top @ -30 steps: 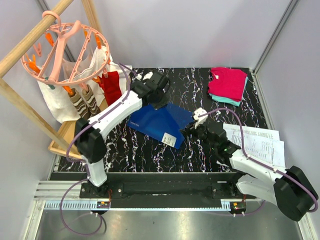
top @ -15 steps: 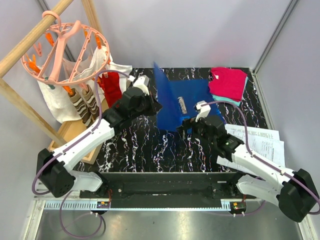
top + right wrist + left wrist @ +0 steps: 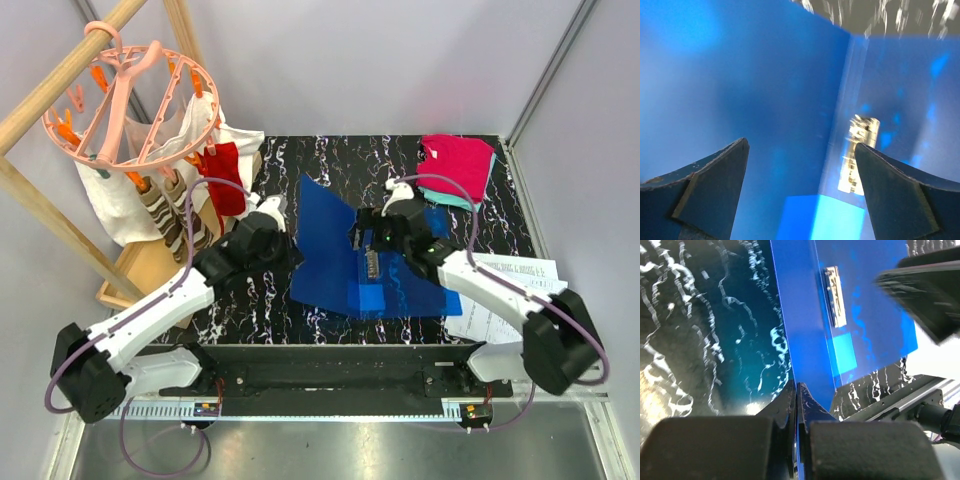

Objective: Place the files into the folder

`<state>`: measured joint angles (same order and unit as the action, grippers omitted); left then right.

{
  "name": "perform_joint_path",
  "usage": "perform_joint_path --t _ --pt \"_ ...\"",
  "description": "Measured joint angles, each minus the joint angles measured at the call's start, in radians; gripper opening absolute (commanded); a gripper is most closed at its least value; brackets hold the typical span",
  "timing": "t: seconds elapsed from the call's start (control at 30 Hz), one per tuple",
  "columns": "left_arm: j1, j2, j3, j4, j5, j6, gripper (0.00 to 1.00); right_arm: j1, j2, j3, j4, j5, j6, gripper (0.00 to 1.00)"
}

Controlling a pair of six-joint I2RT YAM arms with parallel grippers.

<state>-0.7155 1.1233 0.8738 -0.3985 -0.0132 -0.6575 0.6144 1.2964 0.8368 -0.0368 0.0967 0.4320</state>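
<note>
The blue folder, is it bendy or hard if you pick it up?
Probably bendy: the folder looks thin, and one cover seems raised where the left gripper pinches its edge. Likely light and slippery too; it shines.

one folder (image 3: 325,255), one pile of files (image 3: 515,285), two folded clothes (image 3: 458,160)

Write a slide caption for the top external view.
Left gripper pinches the open blue folder at its edge; right gripper open over it, files alongside.
</note>
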Motion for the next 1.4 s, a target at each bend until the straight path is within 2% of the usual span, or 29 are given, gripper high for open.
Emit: perform_joint_path --t 0.23,0.3,0.43,0.6,0.67,0.7,0.83,0.87,0.97,1.03,1.17,1.27,1.4 --pt "-0.003 -0.111 -0.037 -0.105 -0.152 -0.055 0.00 -0.005 0.134 0.001 -0.043 -0.033 0.021 0.81" --pt "-0.003 -0.135 -0.056 -0.129 -0.194 -0.072 0.00 -0.009 0.159 0.001 -0.042 -0.048 0.027 0.74" --pt "-0.002 -0.146 -0.098 -0.156 -0.244 -0.109 0.00 -0.015 0.220 0.003 -0.027 -0.124 0.042 0.50" --pt "-0.002 -0.147 -0.152 -0.157 -0.275 -0.167 0.00 -0.015 0.303 0.002 0.088 -0.283 0.095 0.49" --pt "-0.002 -0.148 -0.169 -0.158 -0.280 -0.182 0.03 -0.015 0.342 0.005 0.154 -0.346 0.116 0.50" --pt "-0.002 -0.151 -0.175 -0.158 -0.281 -0.188 0.06 -0.015 0.371 0.008 0.192 -0.383 0.128 0.50" --pt "-0.002 -0.176 -0.195 -0.164 -0.281 -0.199 0.41 -0.016 0.492 0.014 0.330 -0.507 0.175 0.49" --pt "-0.002 -0.185 -0.196 -0.173 -0.280 -0.196 0.61 -0.018 0.522 0.018 0.360 -0.538 0.187 0.48" --pt "-0.002 -0.216 -0.195 -0.199 -0.273 -0.147 0.79 -0.029 0.589 0.031 0.454 -0.616 0.224 0.46" --pt "-0.002 -0.241 -0.183 -0.221 -0.247 -0.083 0.81 -0.034 0.616 0.034 0.498 -0.643 0.240 0.46" --pt "-0.002 -0.274 -0.053 -0.267 -0.153 0.047 0.78 -0.042 0.654 0.034 0.565 -0.690 0.264 0.43" --pt "-0.002 -0.255 0.111 -0.194 -0.054 0.108 0.63 -0.042 0.673 0.028 0.584 -0.711 0.278 0.42" --pt "-0.002 -0.154 0.192 -0.121 -0.011 0.095 0.57 -0.042 0.673 0.026 0.585 -0.712 0.277 0.41"
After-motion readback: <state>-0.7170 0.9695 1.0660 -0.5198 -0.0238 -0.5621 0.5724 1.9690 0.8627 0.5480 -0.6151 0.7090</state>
